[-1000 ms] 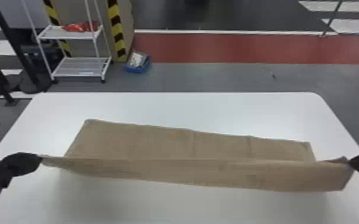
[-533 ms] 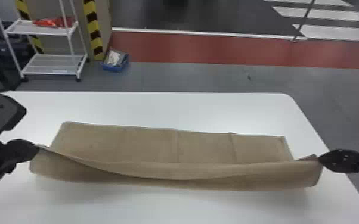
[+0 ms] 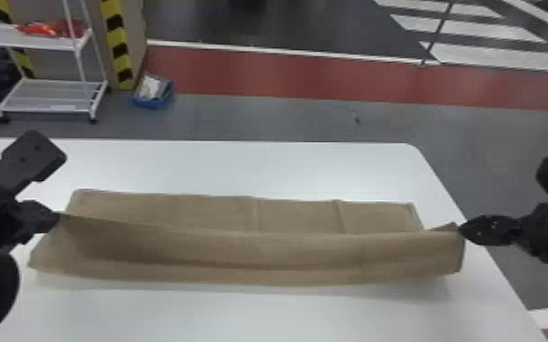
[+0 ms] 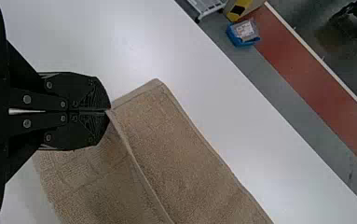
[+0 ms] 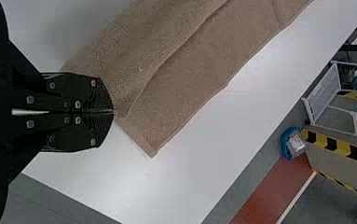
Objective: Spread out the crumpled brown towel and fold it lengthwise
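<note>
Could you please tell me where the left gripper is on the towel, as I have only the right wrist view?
Observer: The left gripper has its jaws closed on the left end of the towel's raised edge.

Operator: Thank you. Does the raised edge run straight between the two grippers?

Observer: No, in the head view it bows slightly toward the robot in the middle, between that gripper and the right gripper.

Operator: And at the left end, does it cover the layer beneath?

Observer: Not fully; the left wrist view shows a strip of the lower layer beyond the raised edge.
</note>
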Tool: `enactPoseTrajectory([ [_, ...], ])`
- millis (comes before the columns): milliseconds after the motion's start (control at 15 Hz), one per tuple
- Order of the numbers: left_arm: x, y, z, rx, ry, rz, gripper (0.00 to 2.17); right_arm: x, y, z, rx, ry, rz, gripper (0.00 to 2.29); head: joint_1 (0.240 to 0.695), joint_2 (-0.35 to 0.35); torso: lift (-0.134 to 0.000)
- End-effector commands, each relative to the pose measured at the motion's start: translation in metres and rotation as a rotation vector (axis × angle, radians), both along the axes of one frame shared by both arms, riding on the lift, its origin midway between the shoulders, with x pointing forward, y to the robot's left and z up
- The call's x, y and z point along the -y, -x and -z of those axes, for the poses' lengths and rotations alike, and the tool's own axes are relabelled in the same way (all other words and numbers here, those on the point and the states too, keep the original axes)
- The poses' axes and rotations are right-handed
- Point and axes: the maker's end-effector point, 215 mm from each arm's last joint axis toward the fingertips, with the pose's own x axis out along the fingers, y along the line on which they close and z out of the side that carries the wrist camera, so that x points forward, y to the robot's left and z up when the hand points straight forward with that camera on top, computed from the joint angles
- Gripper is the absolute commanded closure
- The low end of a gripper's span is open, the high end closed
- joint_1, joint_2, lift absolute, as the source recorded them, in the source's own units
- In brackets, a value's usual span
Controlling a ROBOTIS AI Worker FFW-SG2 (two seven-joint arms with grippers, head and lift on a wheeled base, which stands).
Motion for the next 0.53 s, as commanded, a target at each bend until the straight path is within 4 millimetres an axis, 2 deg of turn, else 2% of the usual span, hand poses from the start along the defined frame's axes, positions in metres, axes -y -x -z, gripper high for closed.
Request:
enactPoseTrajectory([
  [0,-0.004,-0.011,0.001,0.000,-0.006,-0.015,1.78,0.007,-0.011,0.001,-0.004,-0.025,0.024,1.43,0.695,-0.178,-0.124],
  [67,-0.008,-0.015,0.002,-0.004,-0.010,-0.024,1.78,0.012,-0.016,0.002,-0.006,-0.042,0.045,1.43,0.695,-0.178,-0.124],
  [267,-0.015,-0.021,0.010,-0.015,-0.022,-0.043,1.78,0.006,-0.027,0.015,-0.038,-0.069,0.054,1.43,0.695,-0.173,-0.124],
  [333,-0.015,-0.022,0.014,-0.016,-0.024,-0.047,1.78,-0.002,-0.034,0.014,-0.030,-0.090,0.052,1.43,0.695,-0.169,-0.124],
  [467,-0.012,-0.028,0.008,0.002,-0.021,-0.048,1.78,-0.011,-0.045,0.005,-0.013,-0.118,0.055,1.43,0.695,-0.156,-0.124],
])
